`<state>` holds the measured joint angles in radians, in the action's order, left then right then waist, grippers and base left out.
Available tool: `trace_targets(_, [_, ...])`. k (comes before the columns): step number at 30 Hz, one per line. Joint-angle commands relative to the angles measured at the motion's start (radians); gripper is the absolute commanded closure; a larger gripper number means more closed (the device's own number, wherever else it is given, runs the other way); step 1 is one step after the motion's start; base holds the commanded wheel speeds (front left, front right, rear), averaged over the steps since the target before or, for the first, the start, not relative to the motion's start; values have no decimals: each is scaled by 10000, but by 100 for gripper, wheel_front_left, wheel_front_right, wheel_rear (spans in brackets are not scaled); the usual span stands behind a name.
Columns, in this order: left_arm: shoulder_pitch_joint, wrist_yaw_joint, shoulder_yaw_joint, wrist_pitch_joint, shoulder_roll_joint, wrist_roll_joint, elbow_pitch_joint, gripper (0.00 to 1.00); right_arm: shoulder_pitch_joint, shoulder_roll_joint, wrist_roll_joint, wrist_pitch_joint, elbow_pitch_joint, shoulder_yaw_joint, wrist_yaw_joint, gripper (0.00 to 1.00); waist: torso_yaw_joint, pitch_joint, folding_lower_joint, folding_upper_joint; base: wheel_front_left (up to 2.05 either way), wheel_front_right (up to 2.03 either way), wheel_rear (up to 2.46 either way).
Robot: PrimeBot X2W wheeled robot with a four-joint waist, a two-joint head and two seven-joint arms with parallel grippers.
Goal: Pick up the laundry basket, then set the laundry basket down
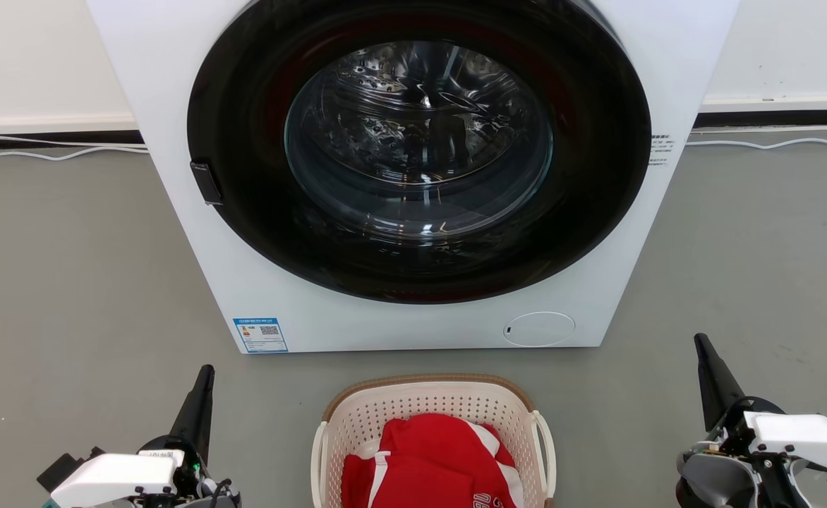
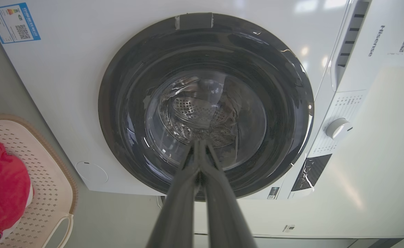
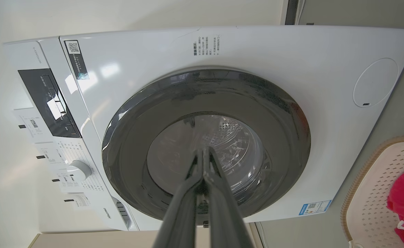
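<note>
The laundry basket, cream perforated plastic with a tan woven-look rim and white loop handles, sits on the grey floor at the bottom middle of the head view, just in front of the washer. Red clothing with white stripes lies inside it. My left gripper is shut and stands to the basket's left, apart from it. My right gripper is shut and stands well to its right. The left wrist view shows the basket at the lower left; the right wrist view shows the basket at the lower right. Both grippers hold nothing.
A white front-loading washer with a closed round dark glass door stands right behind the basket. White cables run along the wall base on both sides. Grey floor spreads left and right of the washer.
</note>
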<state>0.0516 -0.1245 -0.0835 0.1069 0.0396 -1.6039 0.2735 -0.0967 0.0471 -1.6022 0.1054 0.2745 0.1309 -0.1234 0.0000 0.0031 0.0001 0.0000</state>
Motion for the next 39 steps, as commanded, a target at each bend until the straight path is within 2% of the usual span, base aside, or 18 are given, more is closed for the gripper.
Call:
trace_targets(1, [563, -62, -299, 60, 106, -50, -287, 100, -112, 31, -68, 75, -297, -175, -73, 100, 0, 0, -1, 0, 0, 0, 0])
trace_targets(39, [563, -62, -299, 60, 106, -51, -287, 100, -112, 31, -68, 75, -297, -175, -73, 100, 0, 0, -1, 0, 0, 0, 0])
